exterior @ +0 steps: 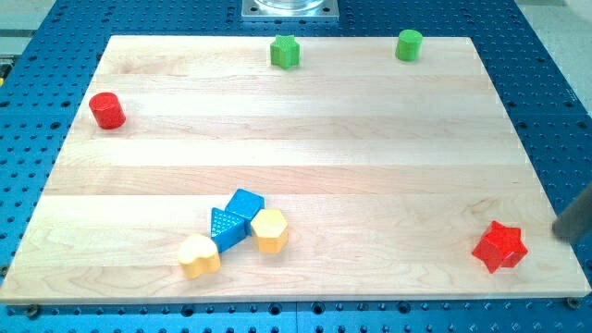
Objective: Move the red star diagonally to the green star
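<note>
The red star (499, 246) lies near the bottom right corner of the wooden board (351, 139). The green star (285, 52) sits at the board's top edge, a little left of centre, far up and to the left of the red star. My dark rod enters from the view's right edge. My tip (559, 234) is just to the right of the red star and slightly higher in the view, with a small gap between them.
A green cylinder (409, 44) stands at the top edge, right of the green star. A red cylinder (107, 110) is at the upper left. A blue cube (246, 203), blue triangle (225, 227), yellow hexagon (269, 230) and yellow heart (199, 256) cluster at bottom left-centre.
</note>
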### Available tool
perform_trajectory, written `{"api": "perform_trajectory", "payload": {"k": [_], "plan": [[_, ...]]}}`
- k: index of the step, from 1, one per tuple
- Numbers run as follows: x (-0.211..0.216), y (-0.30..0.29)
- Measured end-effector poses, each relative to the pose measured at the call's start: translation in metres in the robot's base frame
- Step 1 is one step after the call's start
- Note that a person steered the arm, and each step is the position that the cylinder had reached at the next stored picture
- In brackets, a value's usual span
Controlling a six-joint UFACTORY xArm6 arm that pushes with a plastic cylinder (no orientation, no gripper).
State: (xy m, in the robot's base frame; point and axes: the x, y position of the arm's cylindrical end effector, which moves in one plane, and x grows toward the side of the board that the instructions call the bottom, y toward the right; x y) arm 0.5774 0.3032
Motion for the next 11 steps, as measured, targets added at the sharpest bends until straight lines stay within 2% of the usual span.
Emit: {"api": "perform_trajectory", "payload": {"k": [1, 2, 3, 4, 5, 6, 7, 8, 9, 10, 11], "plan": [[0.014, -0.050], [-0.008, -0.117], [-0.013, -0.153], [0.032, -0.175], [-0.029, -0.271], [-0.070, -0.294], [-0.028, -0.291], [-0.014, -0.263], [-0.023, -0.198], [-0.056, -0.149], [-0.088, -0.166]]}}
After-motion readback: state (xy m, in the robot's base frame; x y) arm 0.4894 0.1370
